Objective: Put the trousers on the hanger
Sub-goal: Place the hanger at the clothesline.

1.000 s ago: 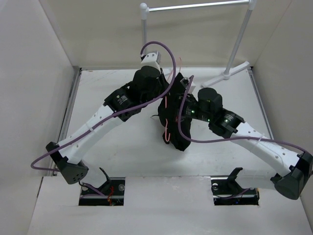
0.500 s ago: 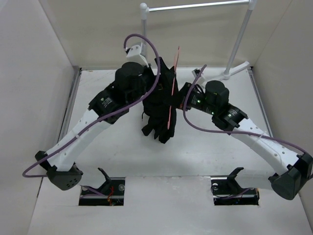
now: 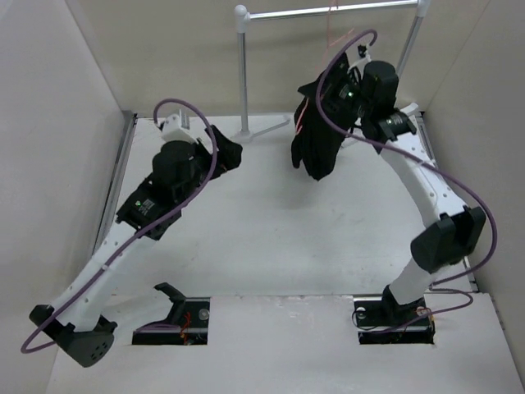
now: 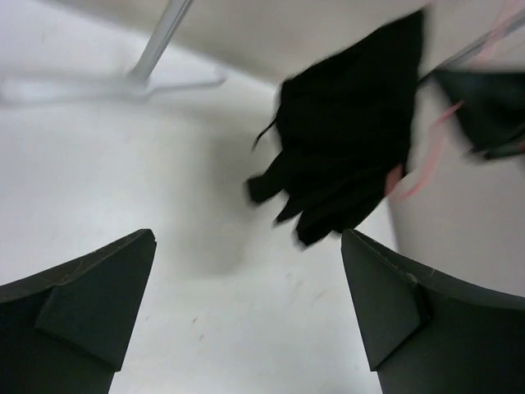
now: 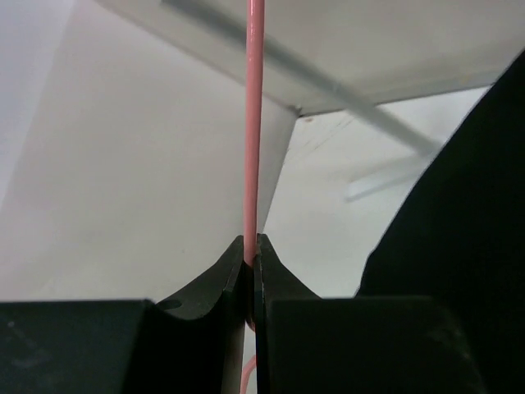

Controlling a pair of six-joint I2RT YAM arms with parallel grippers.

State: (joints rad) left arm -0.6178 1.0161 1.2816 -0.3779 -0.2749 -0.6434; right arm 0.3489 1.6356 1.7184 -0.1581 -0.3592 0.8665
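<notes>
Inside the right tool [image 5: 250,250] sits the hanger [image 5: 253,123].

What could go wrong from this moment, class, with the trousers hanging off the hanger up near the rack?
1. The right claw pinches only the thin wire of the hanger; under the load it may twist or slip.
2. The trousers hang bunched in the air and could slide off, and the open left claw is well away from them.
3. The hook may miss the rack rail.
</notes>
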